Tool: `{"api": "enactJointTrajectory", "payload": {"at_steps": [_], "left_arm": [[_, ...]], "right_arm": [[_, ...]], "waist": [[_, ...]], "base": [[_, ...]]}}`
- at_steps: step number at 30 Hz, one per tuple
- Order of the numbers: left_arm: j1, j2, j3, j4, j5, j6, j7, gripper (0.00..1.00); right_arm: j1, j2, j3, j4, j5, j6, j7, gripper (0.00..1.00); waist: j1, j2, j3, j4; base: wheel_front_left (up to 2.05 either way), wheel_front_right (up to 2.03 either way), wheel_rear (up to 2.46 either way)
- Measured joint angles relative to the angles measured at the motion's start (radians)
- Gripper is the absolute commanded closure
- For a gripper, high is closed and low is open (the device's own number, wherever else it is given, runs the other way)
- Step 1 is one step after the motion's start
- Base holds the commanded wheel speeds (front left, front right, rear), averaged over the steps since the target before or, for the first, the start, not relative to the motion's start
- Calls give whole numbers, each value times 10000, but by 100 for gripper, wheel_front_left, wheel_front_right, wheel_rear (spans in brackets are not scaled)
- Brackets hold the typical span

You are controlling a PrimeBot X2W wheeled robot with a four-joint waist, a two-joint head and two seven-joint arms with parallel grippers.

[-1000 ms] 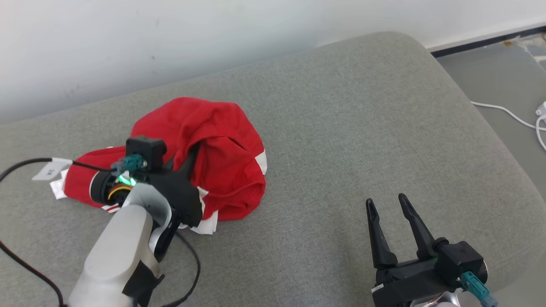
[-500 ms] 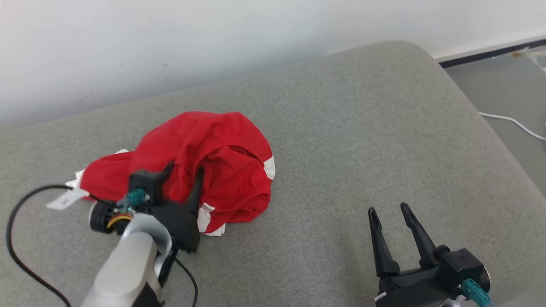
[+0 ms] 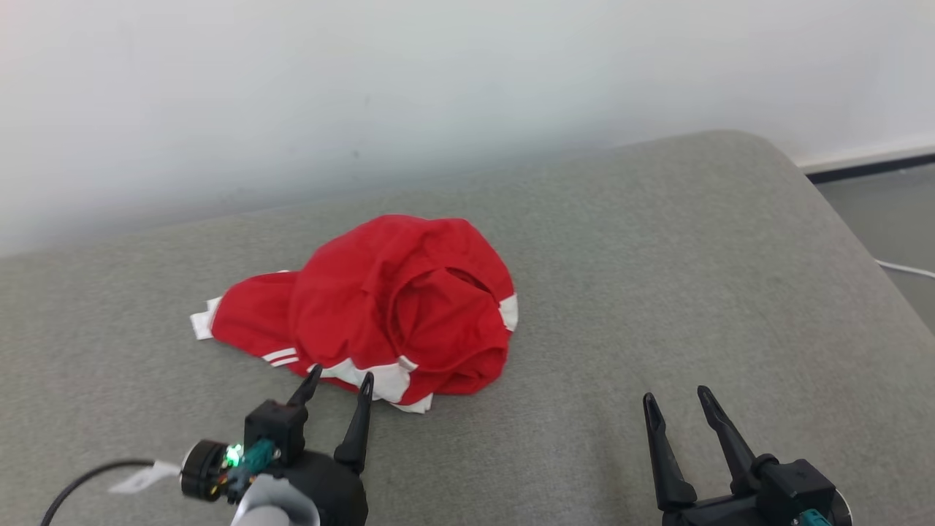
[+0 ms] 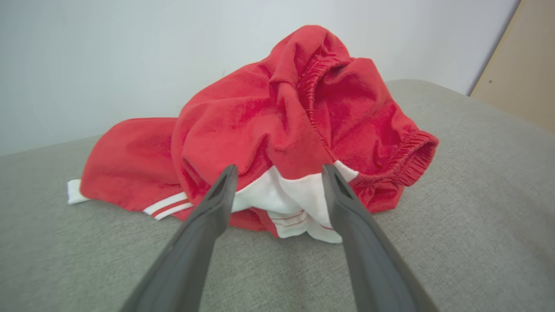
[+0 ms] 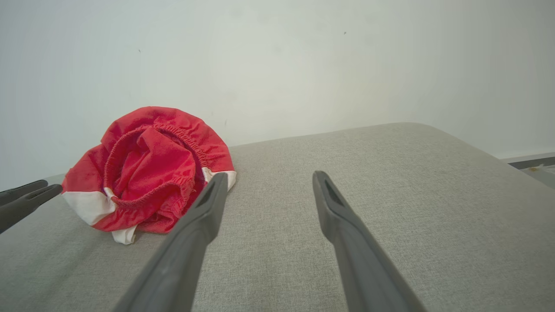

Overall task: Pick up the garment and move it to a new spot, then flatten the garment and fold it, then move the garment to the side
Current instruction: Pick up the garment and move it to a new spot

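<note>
The garment is a pair of red shorts with white trim, lying crumpled in a heap on the grey cushion. Its elastic waistband gapes open in the left wrist view, garment, and in the right wrist view, garment. My left gripper stands open just in front of the heap's near edge, fingertips close to the white trim and holding nothing. My left gripper frames the white panel without touching it. My right gripper is open over bare cushion, well to the right of the garment; right gripper.
A pale wall runs along the cushion's far edge. The cushion's rounded right edge drops to the floor, where a white cable lies. A black cable with a white tag trails from my left wrist.
My left gripper has opened, let go of the garment and drawn back toward me; the heap now lies free. The head camera has also shifted, so the whole picture sits lower and further right.
</note>
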Motion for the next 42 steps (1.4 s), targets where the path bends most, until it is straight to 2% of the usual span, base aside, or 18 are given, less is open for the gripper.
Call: {"api": "enactJointTrajectory", "payload": {"at_steps": [7, 13, 21, 29, 33, 42], "left_arm": [[1046, 330, -33, -1440, 8, 433, 211, 0], [1221, 510, -117, -2412, 113, 685, 614, 0], [287, 453, -520, -2809, 280, 316, 1166, 0], [-1221, 240, -888, -2382, 506, 12, 1484, 0], [-1954, 180, -1078, -1639, 606, -196, 1877, 0], [-2891, 387, -1179, -127, 1185, 343, 2148, 0]], "right_arm": [[6, -36, -52, 17, 2, 0, 0, 0], [-1, -44, 8, 33, 13, 0, 0, 0], [-80, -90, 44, 27, 29, 0, 0, 0], [-424, -48, 115, 25, 35, 0, 0, 0], [-643, -13, 165, 36, 71, 0, 0, 0], [-646, 69, -15, 33, 105, 0, 0, 0]], "waist": [[0, 0, -226, 362], [-1, 0, -262, 302], [1, 0, 43, -33], [2, 0, 554, -416], [3, 0, 850, -675], [3, 0, 1301, -1197]], "base": [[0, 0, 0], [0, 0, 0], [0, 0, 0], [0, 0, 0], [0, 0, 0], [0, 0, 0]]}}
